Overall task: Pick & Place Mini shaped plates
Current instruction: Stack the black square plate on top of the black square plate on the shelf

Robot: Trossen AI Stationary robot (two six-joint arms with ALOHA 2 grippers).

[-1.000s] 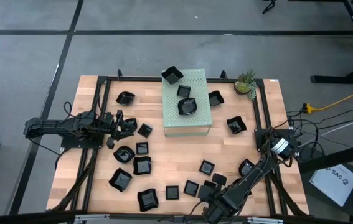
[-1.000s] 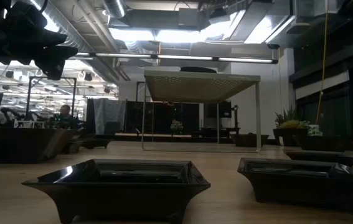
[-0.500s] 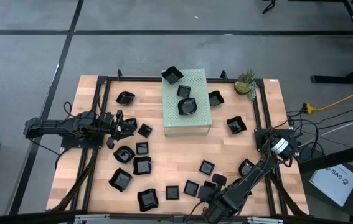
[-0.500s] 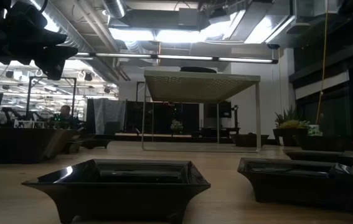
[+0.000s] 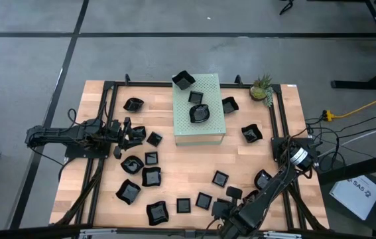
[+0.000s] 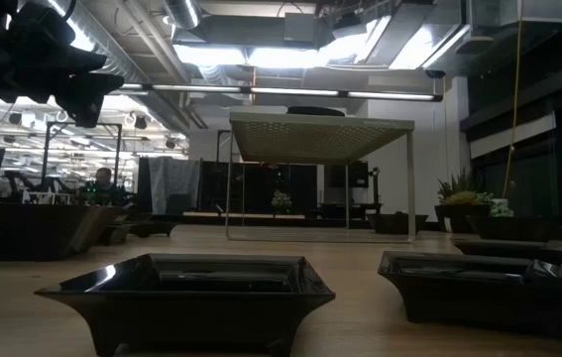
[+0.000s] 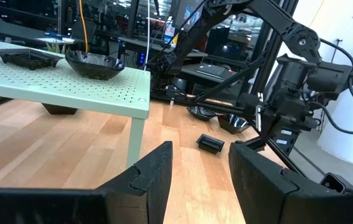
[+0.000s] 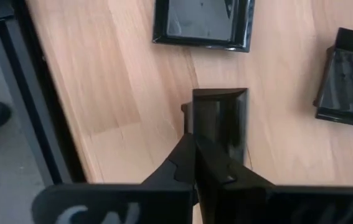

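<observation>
Now your right gripper (image 8: 192, 155) is closed on the rim of a small square plate (image 8: 221, 115) at the bench's (image 5: 241, 166) near edge; lift it straight, slowly. Left gripper (image 7: 198, 171) waits open, near the green box (image 5: 199, 109).

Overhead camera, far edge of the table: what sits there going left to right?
Wavy plate → plate overhanging the box corner → pale green perforated box → plate beside the box → small plant.

A robotics lab: exposed ceiling ducts (image 6: 290, 25), distant workstations (image 6: 23, 188), and a framed wooden table (image 5: 108, 99).
</observation>
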